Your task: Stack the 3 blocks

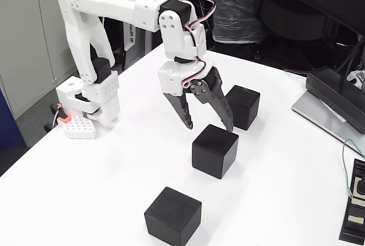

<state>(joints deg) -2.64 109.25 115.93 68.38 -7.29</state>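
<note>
Three matte black blocks sit apart on the white table [274, 189] in the fixed view: a far block [243, 107], a middle block [215, 150] and a near block [173, 216]. None rests on another. My gripper [209, 127] hangs open just above and behind the middle block, fingers pointing down with nothing between them. One dark fingertip [228, 126] is close to that block's top rear edge; the other fingertip [189, 125] is to the block's left.
The white arm base [88, 106] stands at the table's left edge. A laptop-like device [333, 100] and a flat black device with a label [356, 209] lie at the right. A bag-wrapped bundle [236, 6] stands behind the table.
</note>
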